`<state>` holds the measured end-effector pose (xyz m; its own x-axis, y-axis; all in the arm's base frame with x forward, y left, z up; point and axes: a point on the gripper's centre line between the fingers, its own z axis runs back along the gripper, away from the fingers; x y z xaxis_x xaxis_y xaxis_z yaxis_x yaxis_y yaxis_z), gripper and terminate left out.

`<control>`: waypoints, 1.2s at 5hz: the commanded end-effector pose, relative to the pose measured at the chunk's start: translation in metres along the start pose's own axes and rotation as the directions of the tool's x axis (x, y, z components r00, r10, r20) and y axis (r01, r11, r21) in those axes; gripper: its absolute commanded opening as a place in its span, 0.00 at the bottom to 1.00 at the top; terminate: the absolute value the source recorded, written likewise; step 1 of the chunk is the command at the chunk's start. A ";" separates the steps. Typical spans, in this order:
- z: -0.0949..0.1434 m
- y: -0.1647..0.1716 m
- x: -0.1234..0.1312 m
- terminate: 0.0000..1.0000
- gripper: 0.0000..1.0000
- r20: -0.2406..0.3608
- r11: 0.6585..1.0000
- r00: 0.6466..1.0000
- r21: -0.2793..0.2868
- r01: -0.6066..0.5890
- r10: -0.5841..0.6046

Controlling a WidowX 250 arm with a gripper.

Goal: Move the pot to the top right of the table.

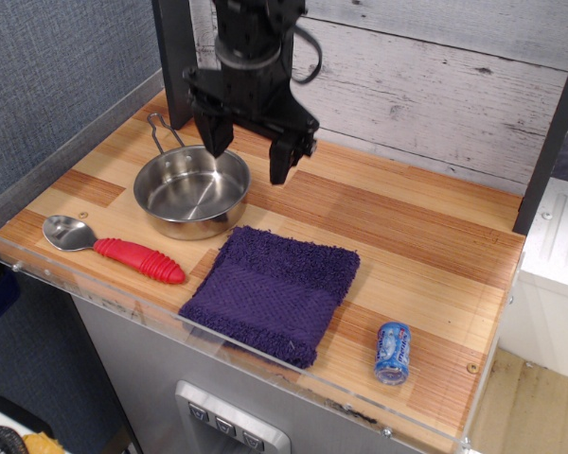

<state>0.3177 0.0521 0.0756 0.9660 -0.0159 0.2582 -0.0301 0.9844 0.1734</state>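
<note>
Reach for the pot: tool above its right rim, nothing gripped yet.

The pot sits empty on the left half of the bench, wire handle pointing back-left toward the dark post; the tool hangs spread wide over the pot's right rim, one finger above the bowl, the other outside it to the right, holding nothing; whether either finger touches the steel I cannot tell; this looks like the approach step, the carry not yet begun; the next move likely calls for a drop so the fingers straddle the rim, then a firm pinch; the red-handled spoon lies just in front of the pot, the purple towel to its front right, a small blue can further right; the far right corner looks free.
</note>
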 end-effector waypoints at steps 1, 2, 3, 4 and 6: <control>-0.015 0.014 -0.001 0.00 1.00 -0.008 0.998 0.998 0.036 -0.058 0.058; -0.024 0.017 -0.003 0.00 1.00 -0.027 0.996 0.996 0.044 -0.079 0.080; -0.037 0.019 -0.010 0.00 1.00 -0.052 0.992 0.991 0.034 -0.123 0.125; -0.042 0.019 -0.012 0.00 1.00 -0.065 0.989 0.987 0.039 -0.144 0.146; -0.041 0.017 -0.011 0.00 0.00 -0.052 0.991 0.990 0.036 -0.129 0.131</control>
<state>0.3145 0.0752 0.0265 0.9723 0.1261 0.1969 -0.1610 0.9717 0.1728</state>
